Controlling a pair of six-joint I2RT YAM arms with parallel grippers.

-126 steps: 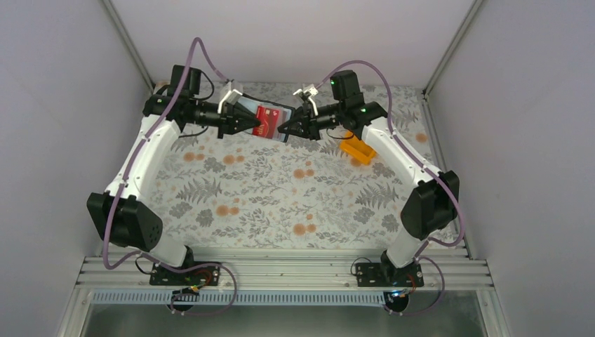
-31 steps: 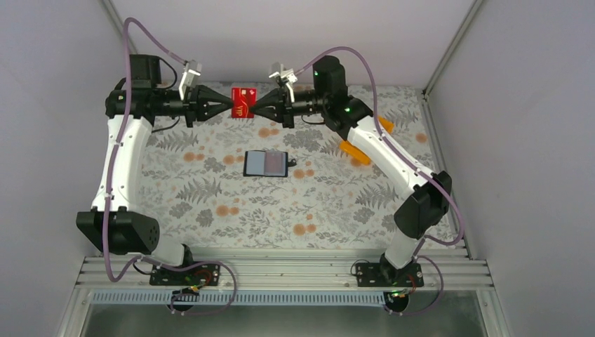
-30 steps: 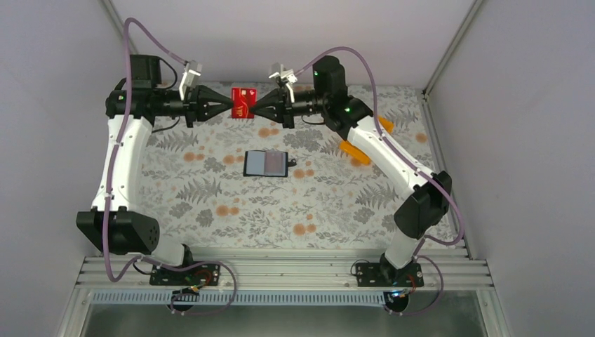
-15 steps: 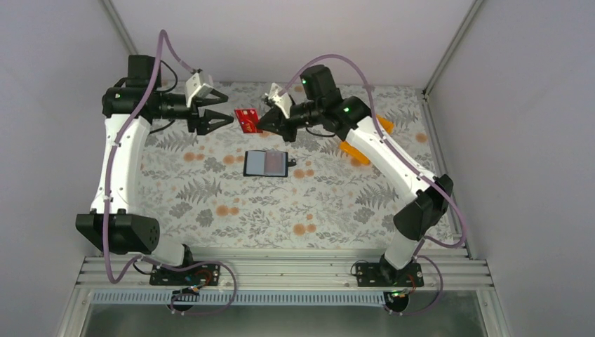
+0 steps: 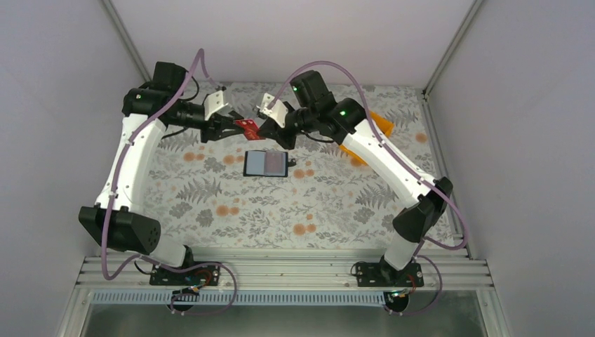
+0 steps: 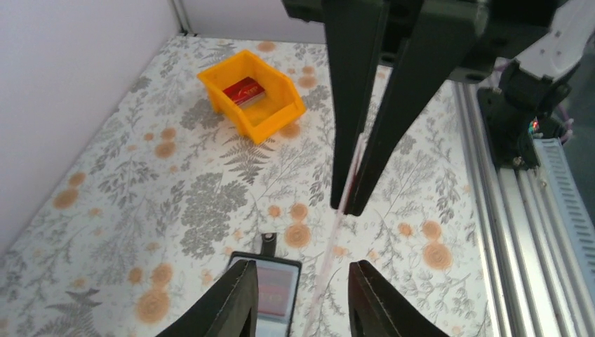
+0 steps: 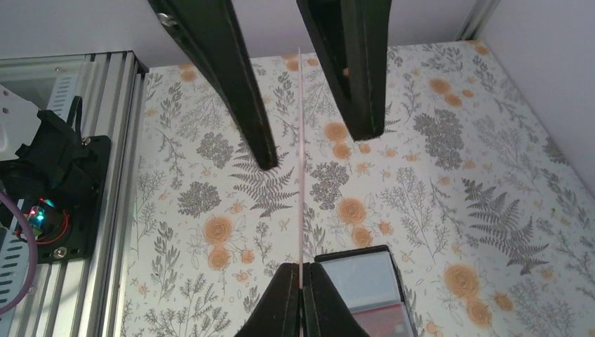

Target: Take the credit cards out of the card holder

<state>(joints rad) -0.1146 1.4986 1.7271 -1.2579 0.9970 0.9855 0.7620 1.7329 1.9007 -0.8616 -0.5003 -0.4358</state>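
A red credit card (image 5: 247, 126) hangs in the air above the table, pinched at its right end by my shut right gripper (image 5: 261, 128). My left gripper (image 5: 235, 125) is open, its fingers on either side of the card's left end without touching it. In the left wrist view (image 6: 303, 267) the card (image 6: 330, 249) shows edge-on between the open fingers. In the right wrist view (image 7: 300, 270) the jaws are closed on the card's edge (image 7: 300, 175). The black card holder (image 5: 266, 163) lies open on the table below, with its pockets empty.
An orange bin (image 5: 379, 123) sits at the back right, largely behind the right arm. In the left wrist view the bin (image 6: 281, 116) holds a red card (image 6: 243, 91). The floral tablecloth (image 5: 281, 203) covers the table; an aluminium rail (image 5: 281, 270) runs along the near edge.
The left gripper let go of the card and opened. Both arms shifted a little at about the same height; the right gripper still carries the card. Earlier the wallet dropped from the grippers to the table.
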